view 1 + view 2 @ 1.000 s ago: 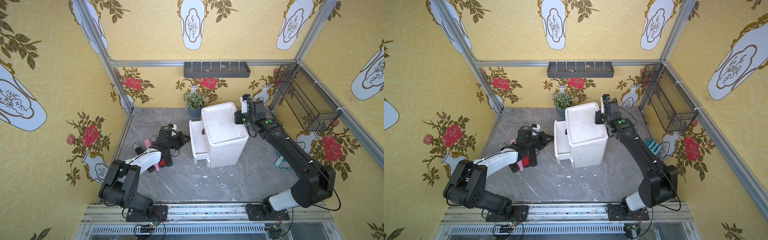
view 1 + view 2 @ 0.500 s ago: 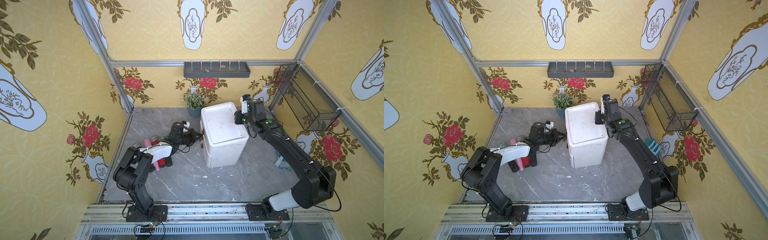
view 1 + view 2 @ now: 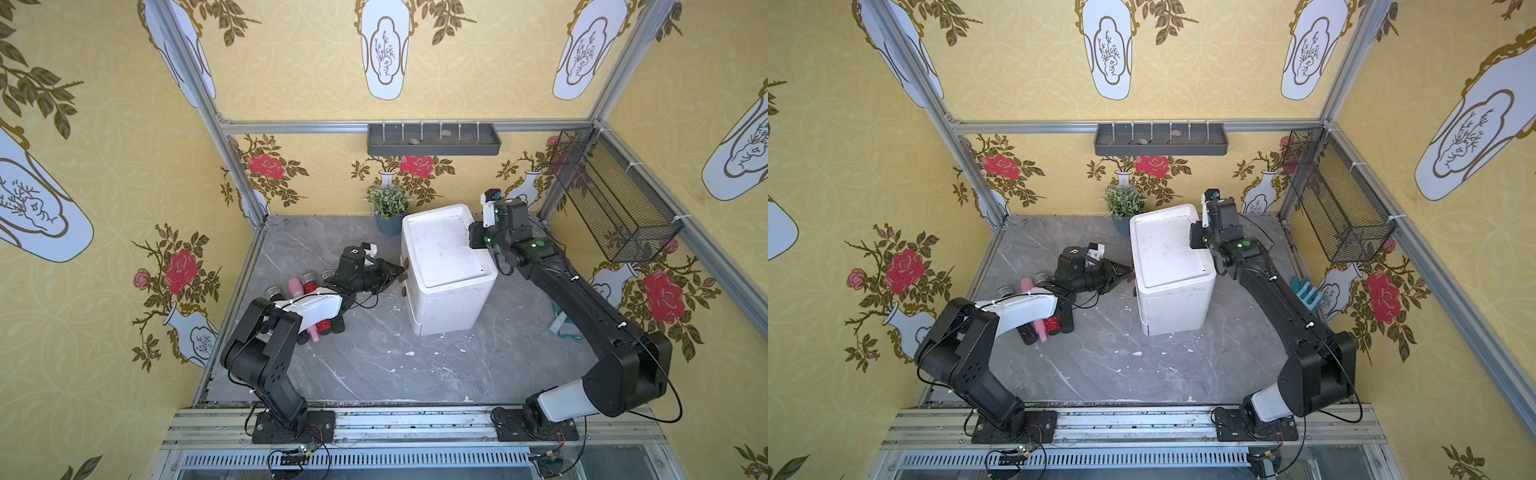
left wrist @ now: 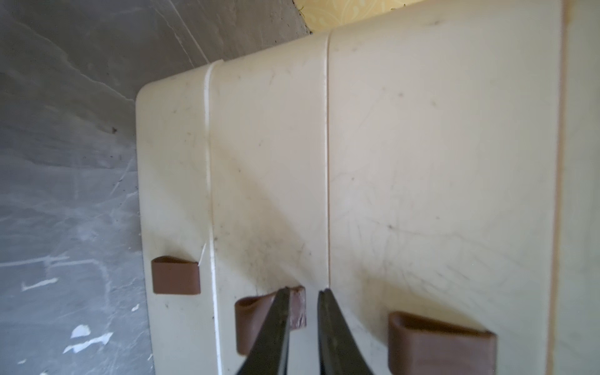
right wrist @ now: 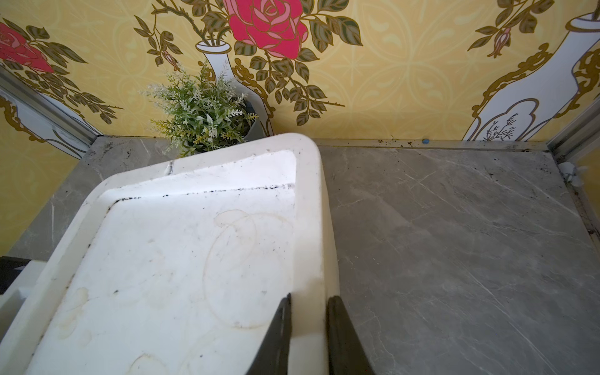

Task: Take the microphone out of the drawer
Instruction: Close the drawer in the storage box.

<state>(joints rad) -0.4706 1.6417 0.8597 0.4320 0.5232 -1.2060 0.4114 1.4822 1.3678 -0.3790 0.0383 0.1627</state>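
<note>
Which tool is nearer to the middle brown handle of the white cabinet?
Left. The left tool is right at the middle brown handle, tips slightly apart. The right tool clamps the top rim of the cabinet, on the side opposite the handles.

Lab test cell: aluminium frame [image 3: 291,126], wallpaper [image 3: 291,62]

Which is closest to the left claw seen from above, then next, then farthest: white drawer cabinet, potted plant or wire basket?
From the left gripper:
1. white drawer cabinet, right at its fingertips.
2. potted plant, by the back wall.
3. wire basket, on the right wall.
</note>
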